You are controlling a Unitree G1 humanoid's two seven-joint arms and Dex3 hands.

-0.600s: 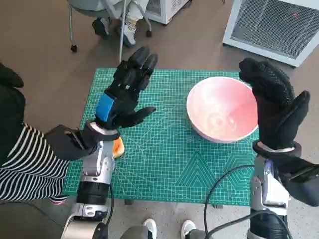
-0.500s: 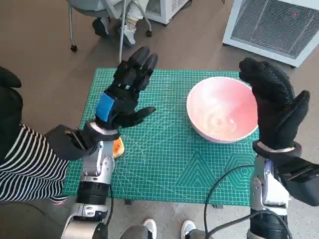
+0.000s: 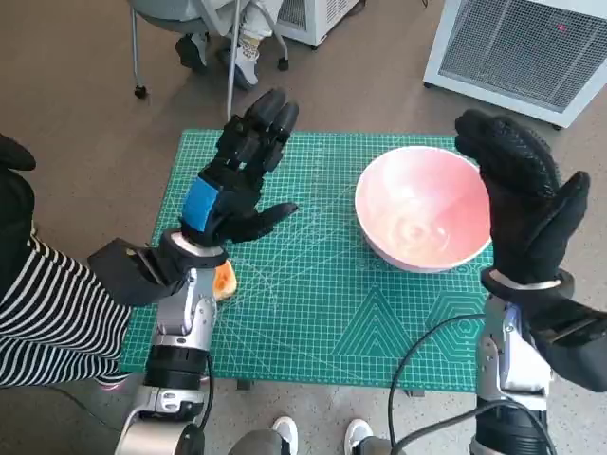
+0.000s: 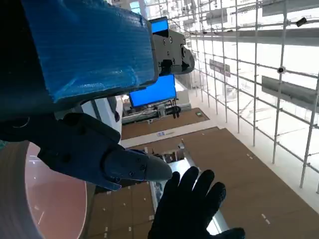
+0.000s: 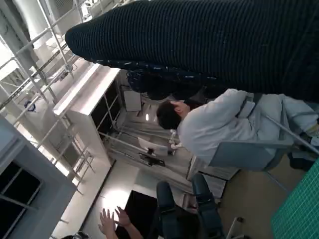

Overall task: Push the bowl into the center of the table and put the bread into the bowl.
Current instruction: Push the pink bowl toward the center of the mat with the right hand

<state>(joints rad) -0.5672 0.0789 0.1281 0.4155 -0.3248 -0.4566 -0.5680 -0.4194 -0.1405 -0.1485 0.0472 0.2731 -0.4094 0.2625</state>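
A pale pink bowl (image 3: pixel 422 207) stands on the right part of the green cutting mat (image 3: pixel 313 303); its rim (image 4: pixel 12 194) also shows in the left wrist view. My right hand (image 3: pixel 520 194) is raised with fingers apart, just right of the bowl, holding nothing. My left hand (image 3: pixel 239 171) hovers above the mat's left half, fingers stretched out and empty. An orange-brown piece of bread (image 3: pixel 225 280) peeks out from under my left wrist at the mat's left edge, mostly hidden. The left wrist view also catches my right hand (image 4: pixel 192 206).
A person in striped clothes is beside the table at the left. A chair and feet (image 3: pixel 228 43) are beyond the table. A white cabinet (image 3: pixel 531 47) stands at the back right. A seated person (image 5: pixel 224 124) appears in the right wrist view.
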